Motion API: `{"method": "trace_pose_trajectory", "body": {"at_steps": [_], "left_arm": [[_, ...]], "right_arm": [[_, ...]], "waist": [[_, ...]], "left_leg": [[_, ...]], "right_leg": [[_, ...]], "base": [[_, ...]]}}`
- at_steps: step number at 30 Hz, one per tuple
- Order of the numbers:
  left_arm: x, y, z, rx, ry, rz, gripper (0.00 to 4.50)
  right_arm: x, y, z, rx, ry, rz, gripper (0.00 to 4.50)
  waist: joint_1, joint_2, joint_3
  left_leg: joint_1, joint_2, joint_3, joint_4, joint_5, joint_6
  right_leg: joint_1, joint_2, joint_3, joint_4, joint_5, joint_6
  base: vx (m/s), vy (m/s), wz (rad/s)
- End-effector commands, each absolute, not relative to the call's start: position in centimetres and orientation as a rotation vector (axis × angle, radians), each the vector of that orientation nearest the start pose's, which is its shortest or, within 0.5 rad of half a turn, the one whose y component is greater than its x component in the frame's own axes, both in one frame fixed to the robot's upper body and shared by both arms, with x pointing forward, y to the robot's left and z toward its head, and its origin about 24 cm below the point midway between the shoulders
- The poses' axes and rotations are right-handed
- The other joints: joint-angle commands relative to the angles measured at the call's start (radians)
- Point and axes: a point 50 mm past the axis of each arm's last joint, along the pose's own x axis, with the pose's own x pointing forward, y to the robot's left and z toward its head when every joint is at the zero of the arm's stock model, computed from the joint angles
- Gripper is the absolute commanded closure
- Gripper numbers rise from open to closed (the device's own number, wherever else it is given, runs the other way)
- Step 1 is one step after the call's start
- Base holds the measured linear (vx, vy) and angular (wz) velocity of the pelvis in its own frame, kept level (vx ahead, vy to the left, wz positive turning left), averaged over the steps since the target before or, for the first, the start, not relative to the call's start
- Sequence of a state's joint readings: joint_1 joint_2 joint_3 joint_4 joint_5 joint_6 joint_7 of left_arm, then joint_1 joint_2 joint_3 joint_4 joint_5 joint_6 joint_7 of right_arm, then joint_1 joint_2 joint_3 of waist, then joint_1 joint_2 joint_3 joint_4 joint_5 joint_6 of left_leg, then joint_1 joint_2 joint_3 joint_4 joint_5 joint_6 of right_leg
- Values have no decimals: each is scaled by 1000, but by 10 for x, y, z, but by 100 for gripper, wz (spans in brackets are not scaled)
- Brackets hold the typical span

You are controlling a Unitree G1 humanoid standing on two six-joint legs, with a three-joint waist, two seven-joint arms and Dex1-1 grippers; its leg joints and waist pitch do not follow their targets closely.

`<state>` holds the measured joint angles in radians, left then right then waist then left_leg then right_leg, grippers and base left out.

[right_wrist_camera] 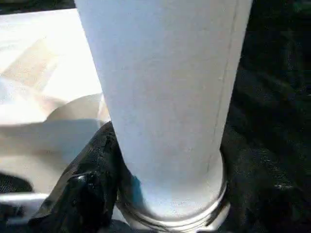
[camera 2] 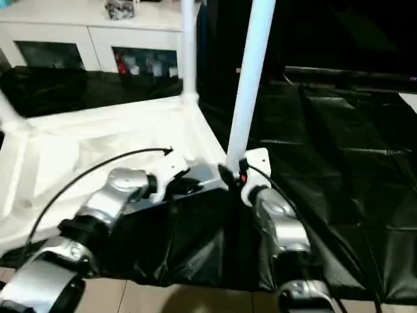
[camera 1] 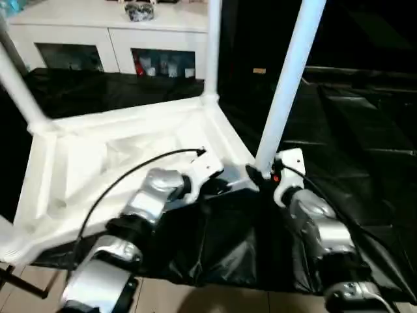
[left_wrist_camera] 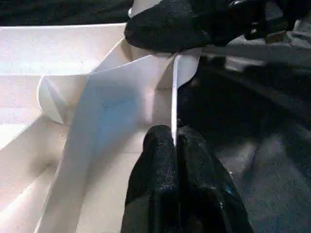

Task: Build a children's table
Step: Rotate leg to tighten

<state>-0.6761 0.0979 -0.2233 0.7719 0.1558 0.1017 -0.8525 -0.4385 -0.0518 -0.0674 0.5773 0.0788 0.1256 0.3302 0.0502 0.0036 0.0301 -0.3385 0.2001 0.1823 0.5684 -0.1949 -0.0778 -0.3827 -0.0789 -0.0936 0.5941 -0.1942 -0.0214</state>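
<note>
The children's table lies upside down, its white ribbed top [camera 1: 117, 163] on the black sheet. Four white legs stand up from corner sockets: one at the far right corner [camera 1: 213, 45], two at the left [camera 1: 16, 85], one at the near right corner [camera 1: 290, 78]. My right gripper [camera 1: 260, 176] is shut around the base of that near right leg [right_wrist_camera: 165, 97], black fingers [right_wrist_camera: 92, 179] on either side just above the socket. My left gripper [left_wrist_camera: 174, 138] is shut on the thin white rim wall [left_wrist_camera: 174, 97] of the top, next to that same corner.
A white cabinet with glass doors [camera 1: 98, 39] stands behind. The big black-sheeted table [camera 1: 352, 130] stretches to the right of the white top. Its front edge drops to the tan floor [camera 1: 195, 297] just below my forearms.
</note>
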Motion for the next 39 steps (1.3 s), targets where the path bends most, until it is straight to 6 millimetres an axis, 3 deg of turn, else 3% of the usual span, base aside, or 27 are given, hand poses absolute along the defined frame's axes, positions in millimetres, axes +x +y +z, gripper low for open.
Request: {"method": "trace_pose_trajectory", "body": {"at_steps": [1,8,17,22,26,32,39], "left_arm": [[325,18,55,279,245,-1200,450],[323,30,52,278,256,-1214,450],[316,60,47,296,303,-1367,450],[316,72,48,311,317,-1411,450],[314,84,50,311,339,-1467,450],[311,94,53,309,365,-1548,450],[310,95,54,305,370,-1567,450]], "right_arm": [[313,-71,8,116,334,561,130],[314,-79,13,78,302,619,61],[300,-110,24,-56,265,948,61],[291,-121,29,-68,277,1081,61],[281,-129,32,-81,294,1203,61],[267,-134,31,-71,361,1337,61],[265,-134,32,-66,373,1364,61]], "waist": [[2,-9,-43],[-2,-9,-42],[2,-13,-44],[15,-10,-42],[20,-11,-43],[31,-11,-45],[39,-13,-46]], "left_leg": [[-7,31,-11,-61,-161,53],[-8,33,-12,-63,-186,58],[-15,31,-7,-53,-125,122],[-4,39,-6,-56,-150,109],[-12,40,-7,-55,-135,112],[-13,42,-7,-53,-116,113],[-12,41,-7,-53,-111,102]], "right_leg": [[43,-75,57,-80,-229,-183],[42,-75,58,-83,-261,-174],[51,-73,57,-72,-147,-207],[43,-73,58,-77,-206,-202],[48,-72,56,-68,-164,-212],[47,-74,55,-66,-159,-208],[48,-75,55,-65,-156,-209]], "base": [[0,0,0],[0,0,0],[0,0,0],[0,0,0],[0,0,0],[0,0,0],[0,0,0]]}}
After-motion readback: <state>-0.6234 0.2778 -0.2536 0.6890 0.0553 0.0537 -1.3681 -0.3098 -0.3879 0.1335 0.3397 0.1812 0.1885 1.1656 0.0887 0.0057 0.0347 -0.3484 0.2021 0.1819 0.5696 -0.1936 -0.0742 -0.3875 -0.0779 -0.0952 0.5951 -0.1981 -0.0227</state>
